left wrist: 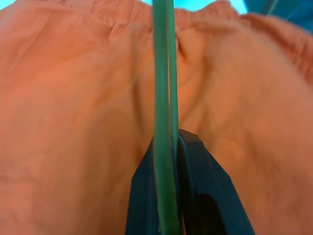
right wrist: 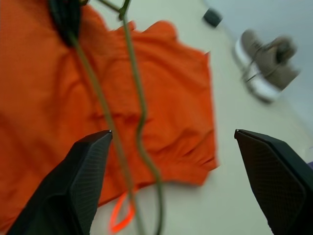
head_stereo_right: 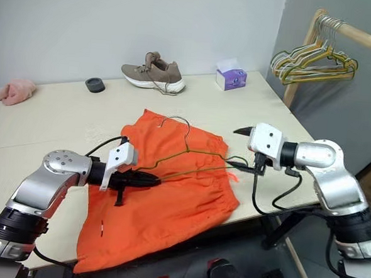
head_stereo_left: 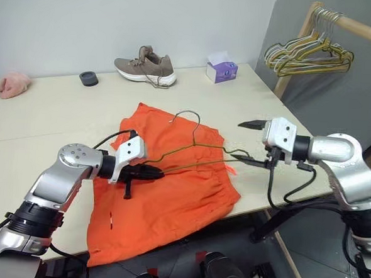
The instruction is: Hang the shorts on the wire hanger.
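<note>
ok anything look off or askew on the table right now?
Mostly the shorts: they lie rumpled and their near edge droops over the table edge. The wire hanger is tilted above them, one end pinched in the left gripper; the right gripper stands open beside its other end.

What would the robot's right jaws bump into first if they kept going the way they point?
Probably the wire hanger, which runs between the right gripper's open jaws, then the shorts lying under it. Depth is hard to judge.

Pale beige table (head_stereo_left: 41,124), plain grey wall (head_stereo_left: 86,19), wooden rail (head_stereo_left: 362,29) at right.
</note>
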Controlling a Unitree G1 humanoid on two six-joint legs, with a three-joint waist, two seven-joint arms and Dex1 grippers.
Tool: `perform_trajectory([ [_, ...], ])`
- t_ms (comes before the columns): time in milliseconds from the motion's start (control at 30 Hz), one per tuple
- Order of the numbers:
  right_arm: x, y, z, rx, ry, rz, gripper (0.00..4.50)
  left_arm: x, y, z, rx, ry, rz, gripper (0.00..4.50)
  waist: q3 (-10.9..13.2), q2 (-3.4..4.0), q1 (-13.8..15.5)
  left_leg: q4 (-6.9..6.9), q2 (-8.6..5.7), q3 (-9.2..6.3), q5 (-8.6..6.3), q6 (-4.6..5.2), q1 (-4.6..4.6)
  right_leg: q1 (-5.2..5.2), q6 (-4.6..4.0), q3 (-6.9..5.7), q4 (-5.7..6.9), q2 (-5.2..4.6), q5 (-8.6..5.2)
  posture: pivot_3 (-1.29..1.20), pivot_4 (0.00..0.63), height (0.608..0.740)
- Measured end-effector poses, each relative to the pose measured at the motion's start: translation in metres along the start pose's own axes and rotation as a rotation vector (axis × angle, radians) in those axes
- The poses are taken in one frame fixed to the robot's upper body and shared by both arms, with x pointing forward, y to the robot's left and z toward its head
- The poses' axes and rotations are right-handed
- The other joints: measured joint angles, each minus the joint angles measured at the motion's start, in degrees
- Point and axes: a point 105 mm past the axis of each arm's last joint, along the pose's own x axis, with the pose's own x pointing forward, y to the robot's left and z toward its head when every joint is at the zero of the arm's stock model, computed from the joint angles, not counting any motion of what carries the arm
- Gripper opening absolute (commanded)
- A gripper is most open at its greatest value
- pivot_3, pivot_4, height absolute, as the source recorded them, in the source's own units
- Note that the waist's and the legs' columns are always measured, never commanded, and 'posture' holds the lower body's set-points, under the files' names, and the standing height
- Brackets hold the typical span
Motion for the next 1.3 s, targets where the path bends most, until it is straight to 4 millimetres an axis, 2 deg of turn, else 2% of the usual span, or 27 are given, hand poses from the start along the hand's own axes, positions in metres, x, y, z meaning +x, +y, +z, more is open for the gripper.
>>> perform_trajectory([
  [167,0.003,0.016,-0.001,0.086,0.057,0.086,4.10,0.003,-0.002,0.002,0.032,-0.001,-0.009,0.00,0.00,0.00,-0.51,0.00,0.00,0.06,0.00,0.00,0.04,-0.01,0.00,0.04,0.00,0.00,0.00,-0.25,0.058,0.740],
  [333,0.024,0.027,-0.012,0.073,0.148,0.171,4.10,0.006,-0.005,0.003,0.042,0.005,-0.027,0.00,0.00,0.00,-0.62,-0.01,0.00,0.09,0.00,0.00,0.01,-0.04,0.01,0.05,-0.02,0.00,0.00,-0.24,0.057,0.740],
  [367,0.030,0.029,-0.015,0.079,0.159,0.186,3.93,0.006,-0.006,0.003,0.043,0.005,-0.028,0.00,0.00,0.00,-0.65,-0.01,0.01,0.08,0.00,0.00,0.00,-0.04,0.01,0.05,-0.02,0.00,0.00,-0.24,0.056,0.740],
  [467,0.044,0.040,-0.024,0.095,0.195,0.242,3.15,0.007,-0.009,0.004,0.049,0.003,-0.036,0.00,0.01,0.01,-0.48,-0.01,0.00,0.07,0.00,0.00,-0.08,-0.08,0.01,0.03,-0.03,0.00,0.00,-0.23,0.057,0.740],
  [767,0.046,0.042,-0.034,0.134,0.249,0.263,0.15,0.010,-0.019,-0.003,0.032,0.010,-0.056,0.00,0.01,0.01,-0.22,-0.01,0.00,0.00,0.00,0.00,-0.11,-0.09,0.01,-0.05,-0.03,0.00,0.00,-0.23,0.059,0.740],
  [1133,0.042,0.045,-0.035,0.144,0.268,0.294,0.06,0.011,-0.020,-0.001,0.026,0.001,-0.059,0.00,0.01,0.01,-0.25,-0.01,0.00,0.00,-0.01,0.00,-0.11,-0.09,0.01,-0.06,-0.04,0.00,0.00,-0.24,0.060,0.740],
  [1300,0.042,0.046,-0.036,0.124,0.266,0.293,0.00,0.013,-0.019,0.005,-0.062,-0.081,-0.051,1.36,0.01,0.01,-0.34,-0.01,0.00,-0.01,0.00,0.00,-0.11,-0.09,0.01,-0.08,-0.04,0.00,0.00,-0.24,0.058,0.740],
])
